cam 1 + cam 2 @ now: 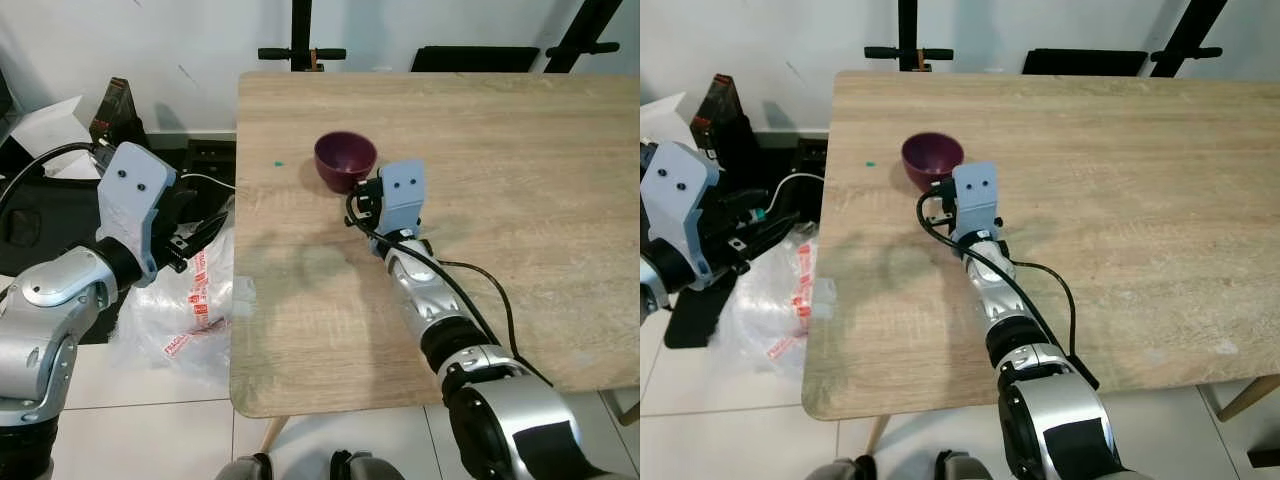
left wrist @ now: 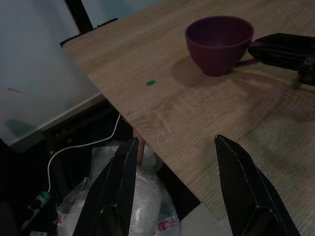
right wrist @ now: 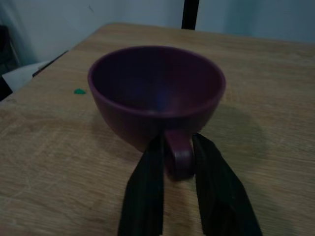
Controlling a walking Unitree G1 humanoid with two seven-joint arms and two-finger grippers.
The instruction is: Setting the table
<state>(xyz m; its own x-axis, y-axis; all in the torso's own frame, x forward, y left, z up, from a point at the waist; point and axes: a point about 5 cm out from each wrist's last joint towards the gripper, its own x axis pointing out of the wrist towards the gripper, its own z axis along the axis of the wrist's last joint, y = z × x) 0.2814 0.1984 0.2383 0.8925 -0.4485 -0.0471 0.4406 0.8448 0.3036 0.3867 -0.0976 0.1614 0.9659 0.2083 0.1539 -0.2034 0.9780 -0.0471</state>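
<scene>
A dark purple cup (image 1: 345,158) stands upright on the wooden table (image 1: 520,140), near its left side. My right gripper (image 3: 177,145) lies low over the tabletop just in front of the cup, shut on the cup's handle (image 3: 178,156), one black finger on each side of it. My left gripper (image 1: 205,232) hangs off the table's left edge, over the floor, open with nothing between its fingers (image 2: 118,182). In the left wrist view the cup (image 2: 219,42) sits beyond the table edge, with the right gripper's fingers beside it.
A small green speck (image 1: 279,164) lies on the table left of the cup. Beside the table on the floor are a clear plastic bag (image 1: 190,310), cables (image 1: 205,180) and dark boxes (image 1: 112,110). Black stands (image 1: 302,52) line the far wall.
</scene>
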